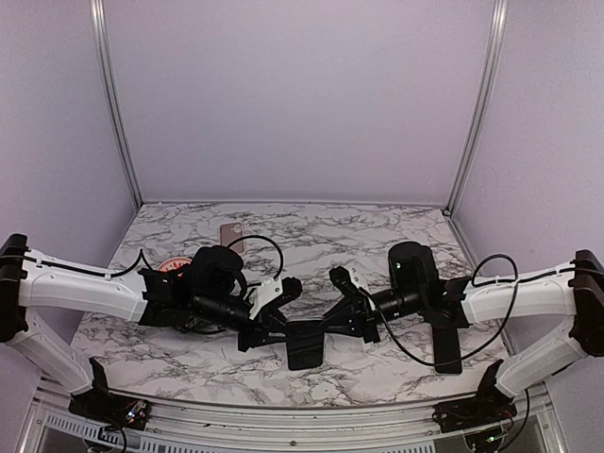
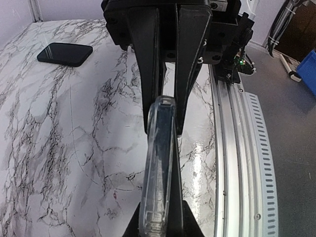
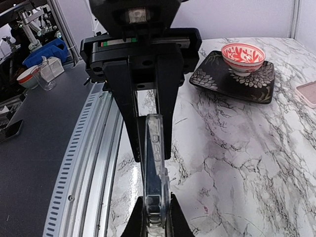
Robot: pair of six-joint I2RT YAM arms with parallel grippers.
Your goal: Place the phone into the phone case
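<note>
Because both wrist views catch it edge-on, the clear phone case [image 2: 159, 163] shows only as a thin strip. From above it reads as a dark slab, with its inside out of sight. The marbled worktop [image 1: 377, 236] is partly covered by the two arms, which meet over its near middle.

From above, the left arm hides most of the dark patterned plate [image 3: 232, 81] and the red-and-white bowl [image 3: 243, 55] standing on it. The dark phone [image 2: 64, 54] lies flat on the worktop, well apart from the case. The left wrist view shows it whole, while from above only a dark slab partly under the right arm shows there. A pink flat rectangle [image 1: 232, 236] lies toward the back left. What it is I cannot tell, and the right wrist view cuts it off at the frame edge.

Counted: one worktop, two arms, two tools, one plate, one phone, one case, one pink rectangle, one bowl.

The left tool [image 3: 152, 150] is pressed onto one end of the case and the right tool [image 2: 166, 126] pinches the other end, so the case spans the gap between them. A metal rail [image 2: 232, 148] runs along the near edge, close beside the held case. Bare marble lies open behind the arms as far as the back wall, with the plate to the left and the phone to the right.
</note>
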